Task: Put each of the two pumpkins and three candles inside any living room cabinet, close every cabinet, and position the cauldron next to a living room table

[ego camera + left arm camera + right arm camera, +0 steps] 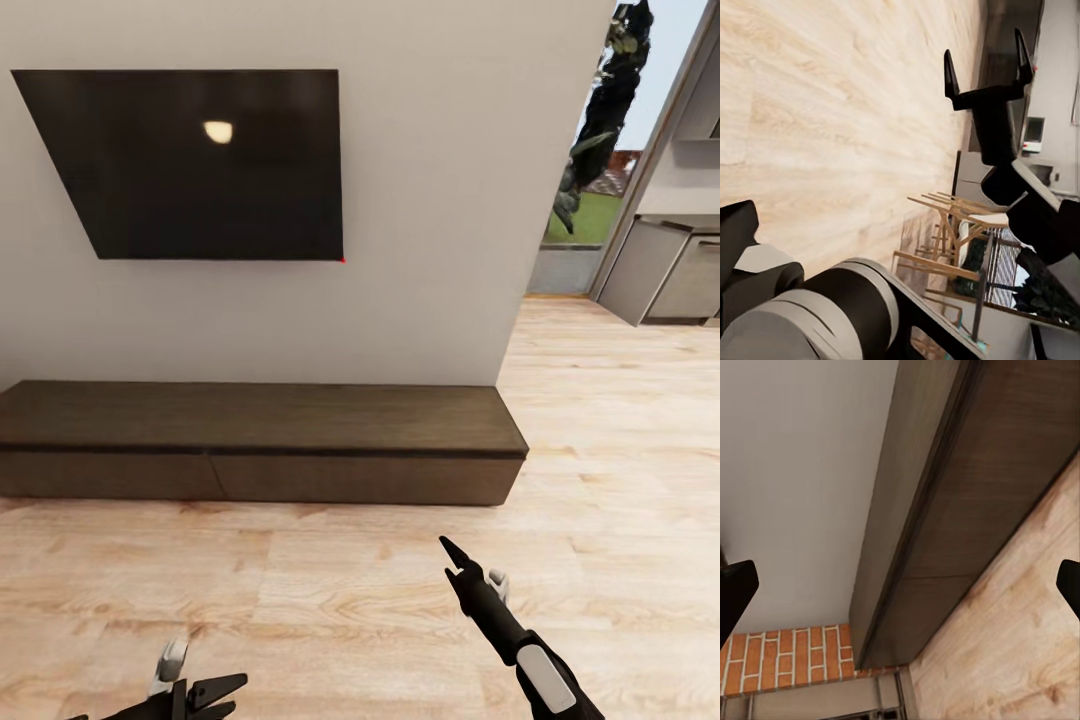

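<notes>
Facing the closed cabinet [260,440] under a wall screen [195,160], both hands spread, empty.

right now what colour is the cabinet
Dark brown wood cabinet, clearest in the head view.

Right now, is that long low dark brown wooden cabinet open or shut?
Shut: the long low dark brown wooden cabinet shows flat flush fronts, no pale insides.

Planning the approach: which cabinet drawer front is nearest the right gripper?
The right-hand drawer front of the cabinet. It lies straight ahead of the right gripper; the left-hand front sits beyond the seam, toward the left gripper.
</notes>
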